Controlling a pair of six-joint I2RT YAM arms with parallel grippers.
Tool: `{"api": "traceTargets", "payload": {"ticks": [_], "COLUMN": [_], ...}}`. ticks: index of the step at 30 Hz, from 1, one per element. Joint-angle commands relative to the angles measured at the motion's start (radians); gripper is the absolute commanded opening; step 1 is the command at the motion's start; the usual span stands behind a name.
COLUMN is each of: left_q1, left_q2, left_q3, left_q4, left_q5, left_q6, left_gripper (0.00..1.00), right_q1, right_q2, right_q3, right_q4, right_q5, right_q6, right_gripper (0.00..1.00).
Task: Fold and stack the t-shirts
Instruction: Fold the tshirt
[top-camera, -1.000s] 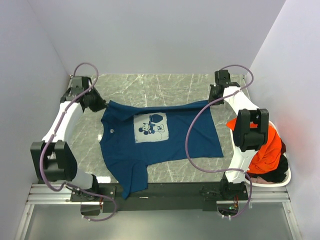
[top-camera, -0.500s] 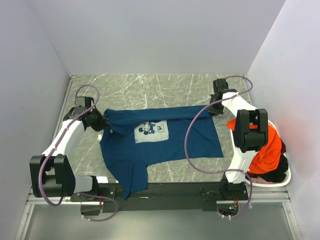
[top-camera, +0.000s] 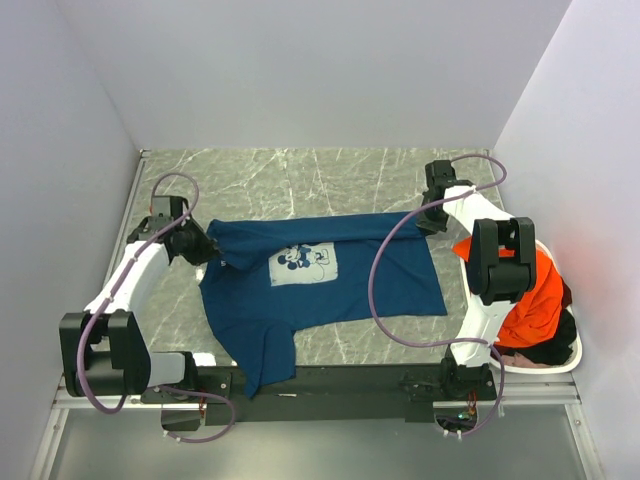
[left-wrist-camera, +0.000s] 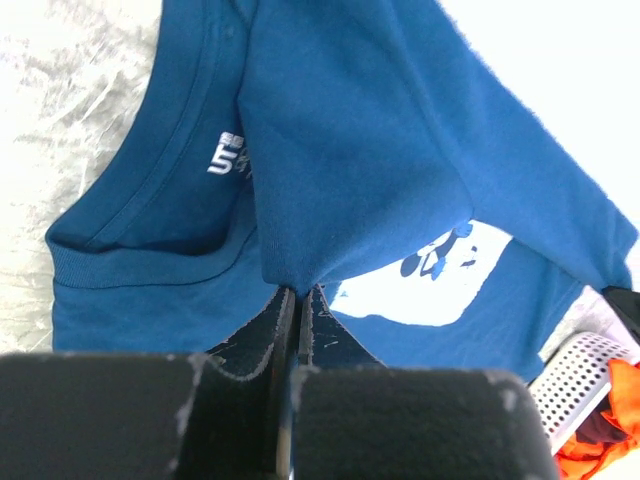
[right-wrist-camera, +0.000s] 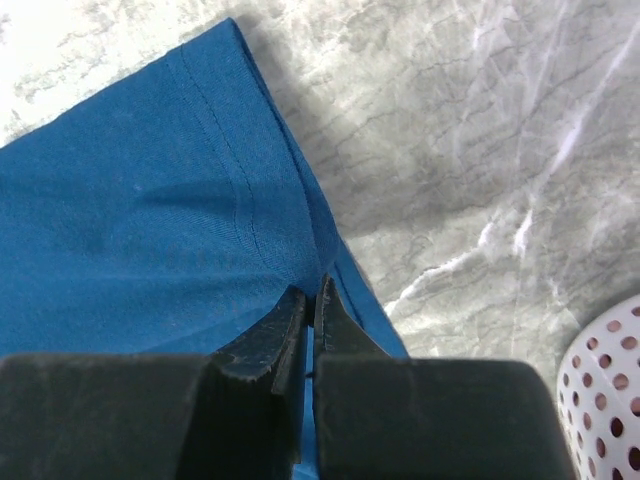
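Note:
The navy blue t-shirt (top-camera: 330, 275) with a pale mouse print (top-camera: 303, 262) lies on the marble table, its far edge folded toward me over the print's top. My left gripper (top-camera: 207, 247) is shut on the fold's left end, near the collar (left-wrist-camera: 150, 200). My right gripper (top-camera: 428, 215) is shut on the fold's right end, at the hem (right-wrist-camera: 240, 200). In the wrist views both pairs of fingers (left-wrist-camera: 297, 300) (right-wrist-camera: 312, 300) pinch blue cloth. The orange t-shirt (top-camera: 530, 300) and dark ones lie in the basket at right.
A white perforated basket (top-camera: 560, 358) stands at the right edge of the table, beside the right arm; it also shows in the right wrist view (right-wrist-camera: 605, 370). Bare marble (top-camera: 300, 180) lies beyond the shirt. Walls close in on three sides.
Both grippers have pulled the shirt's far edge toward me over the print, the left one from the far left corner. The fold now covers the print's top.

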Motion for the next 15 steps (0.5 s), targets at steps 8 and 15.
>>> {"api": "traceTargets", "payload": {"ticks": [8,15], "left_q1": [0.005,0.005], "left_q2": [-0.071,-0.090], "left_q3": [0.135,0.013], "left_q4": [-0.089,-0.045], "left_q5": [-0.019,0.008], "left_q6": [0.024,-0.001], "left_gripper": [0.01,0.01], "right_q1": [-0.007,-0.007], "right_q2": [-0.042,-0.030], "right_q3": [0.061,0.009], "right_q4": [-0.087,-0.075], "right_q5": [0.048,0.035], "right_q6": [0.013,0.034], "right_gripper": [0.00,0.00]}}
